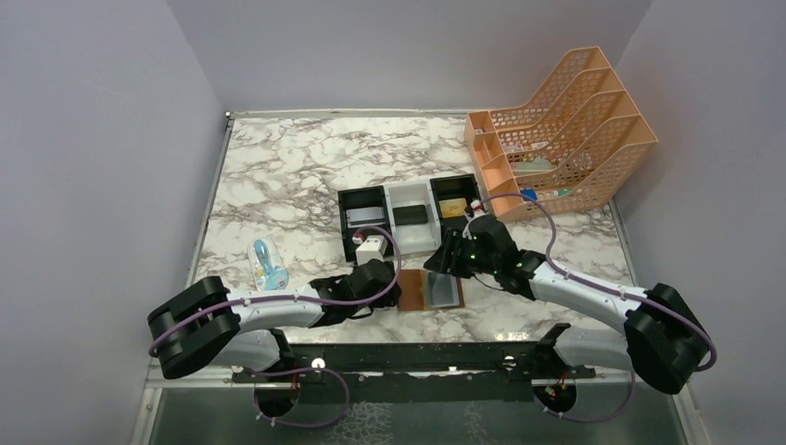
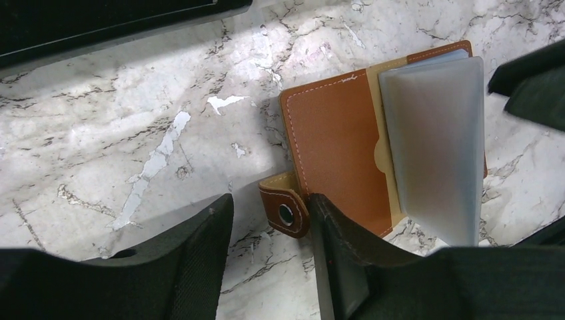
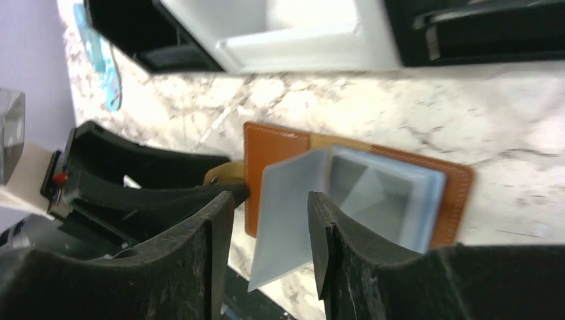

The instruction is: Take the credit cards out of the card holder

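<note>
The brown leather card holder lies open on the marble near the front edge. Its pale blue pockets stand fanned up, and no card shows in them. My left gripper is open at the holder's left edge. The snap tab lies between its fingers, against the right finger, which rests on the brown cover. My right gripper is open, with one loose pocket leaf standing between its fingers, unpinched. A light grey credit card and a gold-tan one lie in the tray's outer compartments.
The black-and-white three-compartment tray stands just behind the holder, with a small black block in its middle section. An orange mesh file rack is at the back right. A light blue object lies on the marble at the left.
</note>
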Robot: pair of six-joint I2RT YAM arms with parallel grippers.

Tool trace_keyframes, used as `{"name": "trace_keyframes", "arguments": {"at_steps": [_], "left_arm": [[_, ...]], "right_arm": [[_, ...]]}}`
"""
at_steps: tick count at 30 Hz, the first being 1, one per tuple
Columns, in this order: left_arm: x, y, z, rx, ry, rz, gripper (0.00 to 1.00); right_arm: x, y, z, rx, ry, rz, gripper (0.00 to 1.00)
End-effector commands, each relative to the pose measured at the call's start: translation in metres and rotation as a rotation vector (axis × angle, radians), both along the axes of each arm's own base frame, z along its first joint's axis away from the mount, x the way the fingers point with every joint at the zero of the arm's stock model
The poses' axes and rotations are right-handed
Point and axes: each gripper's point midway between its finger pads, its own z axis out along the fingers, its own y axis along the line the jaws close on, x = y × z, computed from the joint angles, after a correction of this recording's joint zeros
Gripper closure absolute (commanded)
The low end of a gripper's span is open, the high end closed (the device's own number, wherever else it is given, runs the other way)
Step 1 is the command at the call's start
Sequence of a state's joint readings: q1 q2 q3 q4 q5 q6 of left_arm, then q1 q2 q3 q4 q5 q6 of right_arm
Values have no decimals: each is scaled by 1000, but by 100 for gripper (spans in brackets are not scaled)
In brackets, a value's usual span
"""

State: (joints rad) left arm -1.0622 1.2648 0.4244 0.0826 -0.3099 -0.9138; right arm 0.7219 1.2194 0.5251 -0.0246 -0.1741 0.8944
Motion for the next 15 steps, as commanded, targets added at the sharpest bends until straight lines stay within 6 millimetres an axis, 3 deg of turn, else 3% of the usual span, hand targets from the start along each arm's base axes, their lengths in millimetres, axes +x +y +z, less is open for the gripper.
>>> {"name": "trace_keyframes", "arguments": {"at_steps": [1, 7, 15], "left_arm": [[-2, -6, -2, 15, 5, -50, 55], [-3, -9, -2, 20, 10, -72, 63], [-3, -13, 1, 25, 7, -97, 68]], "right_arm": [[4, -39, -18, -197, 0, -66, 54], [-12, -51, -42, -250, 81, -67, 54], [-13, -48, -43, -246, 86, -54, 54]]}}
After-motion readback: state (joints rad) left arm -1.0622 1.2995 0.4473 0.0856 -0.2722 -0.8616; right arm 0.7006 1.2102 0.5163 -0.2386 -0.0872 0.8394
